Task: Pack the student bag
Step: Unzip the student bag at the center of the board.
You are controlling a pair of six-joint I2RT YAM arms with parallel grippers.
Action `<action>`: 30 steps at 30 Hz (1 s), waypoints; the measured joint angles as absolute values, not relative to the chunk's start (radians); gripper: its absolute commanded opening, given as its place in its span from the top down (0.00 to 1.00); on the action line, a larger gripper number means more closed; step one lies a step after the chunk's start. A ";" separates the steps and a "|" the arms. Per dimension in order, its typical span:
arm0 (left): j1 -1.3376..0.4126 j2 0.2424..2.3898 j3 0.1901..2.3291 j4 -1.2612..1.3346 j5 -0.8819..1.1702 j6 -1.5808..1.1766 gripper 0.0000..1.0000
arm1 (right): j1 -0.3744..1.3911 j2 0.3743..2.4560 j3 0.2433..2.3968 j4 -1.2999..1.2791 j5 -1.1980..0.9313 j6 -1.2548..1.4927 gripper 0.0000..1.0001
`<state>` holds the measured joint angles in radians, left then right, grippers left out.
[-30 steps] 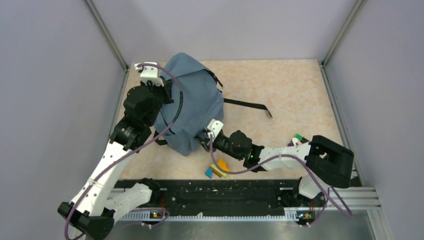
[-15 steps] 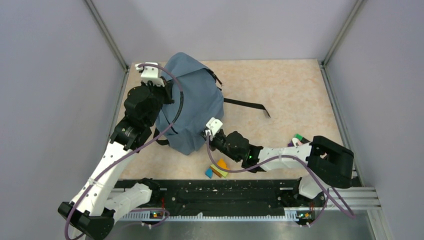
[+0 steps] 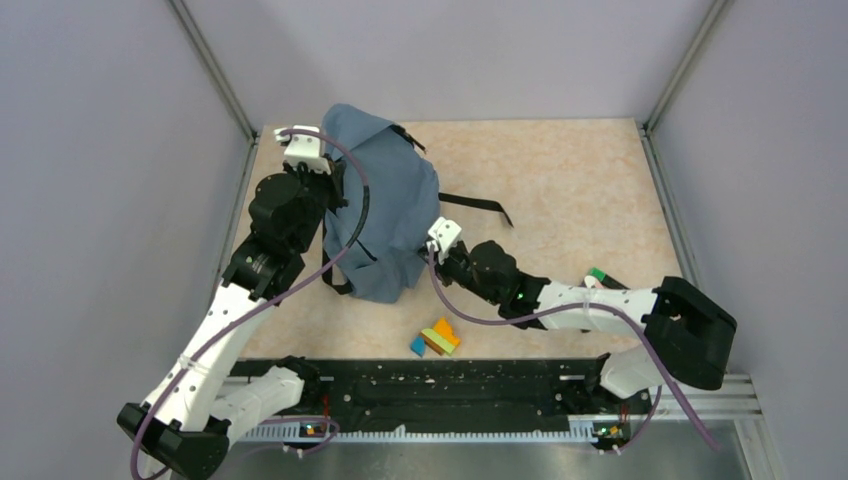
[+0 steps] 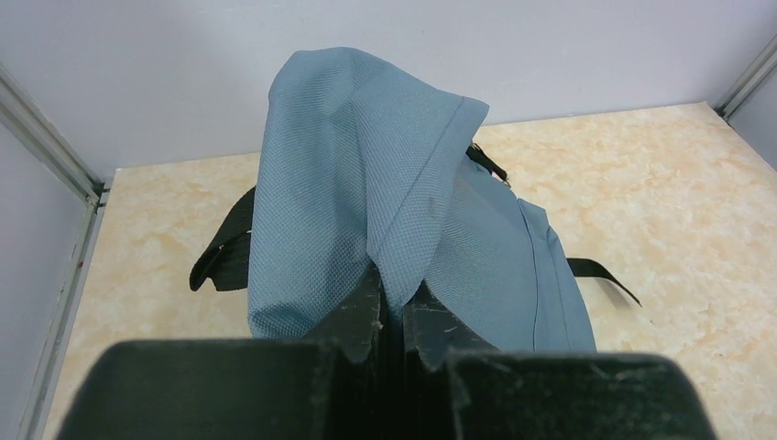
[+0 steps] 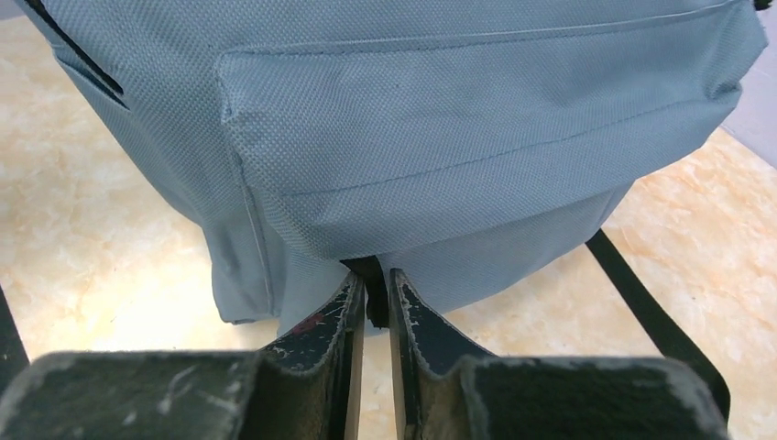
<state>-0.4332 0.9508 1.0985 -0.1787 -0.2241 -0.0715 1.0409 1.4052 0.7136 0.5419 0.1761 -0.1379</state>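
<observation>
The student bag point(image 3: 385, 200), a slate-blue fabric backpack, stands bunched at the back left of the table, with a black strap point(image 3: 478, 205) trailing right. My left gripper point(image 3: 332, 192) is at its left side. In the left wrist view that gripper point(image 4: 392, 295) is shut on a fold of the bag's blue fabric point(image 4: 366, 183). My right gripper point(image 3: 428, 262) is at the bag's near right corner. In the right wrist view it point(image 5: 371, 282) is shut on a small black tab at the lower edge of the bag point(image 5: 412, 137).
A small pile of orange, blue and green flat pieces point(image 3: 436, 338) lies near the front rail. A green item point(image 3: 597, 273) peeks out behind the right arm. Grey walls close the table on three sides. A black strap point(image 5: 652, 316) lies beside my right fingers.
My right gripper has closed on the bag's lower edge and moved back and right. The bag has drawn in narrower, and its strap has slid left. The left gripper keeps its hold.
</observation>
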 measured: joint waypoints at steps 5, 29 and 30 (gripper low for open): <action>-0.432 0.951 1.097 -0.177 -0.223 -0.064 0.97 | 1.015 1.404 0.714 0.523 0.093 -0.139 0.79; -0.431 0.951 1.097 -0.177 -0.223 -0.056 0.95 | 1.003 1.404 0.714 0.448 -0.002 -0.139 0.70; -0.430 0.951 1.097 -0.177 -0.223 -0.056 0.95 | 1.003 1.404 0.714 0.447 -0.002 -0.139 0.70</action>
<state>-0.4305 0.9508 1.0973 -0.1768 -0.2226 -0.0563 1.0031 1.4044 0.7143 0.4465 -0.0021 -0.1387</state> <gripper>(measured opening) 0.063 0.299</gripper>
